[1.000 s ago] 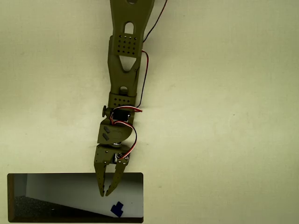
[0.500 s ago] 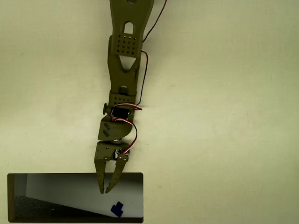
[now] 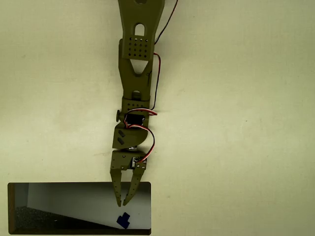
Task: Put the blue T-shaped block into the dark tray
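In the overhead view the blue T-shaped block [image 3: 123, 220] lies inside the dark tray [image 3: 12, 209], near its lower right corner, against the pale inner slope. My olive-green gripper [image 3: 122, 203] hangs over the tray's upper right part, just above the block in the picture. Its two fingers point down the picture, with only a narrow gap at the tips and nothing between them. The block is free of the fingers.
The arm [image 3: 137, 73] stretches from the top edge down the middle of the pale table, with red and black wires along it. The tray sits at the bottom left edge of the picture. Bare table lies on both sides of the arm.
The arm and gripper have shifted to the right by a couple of finger widths. The block has stayed where it lay in the tray.
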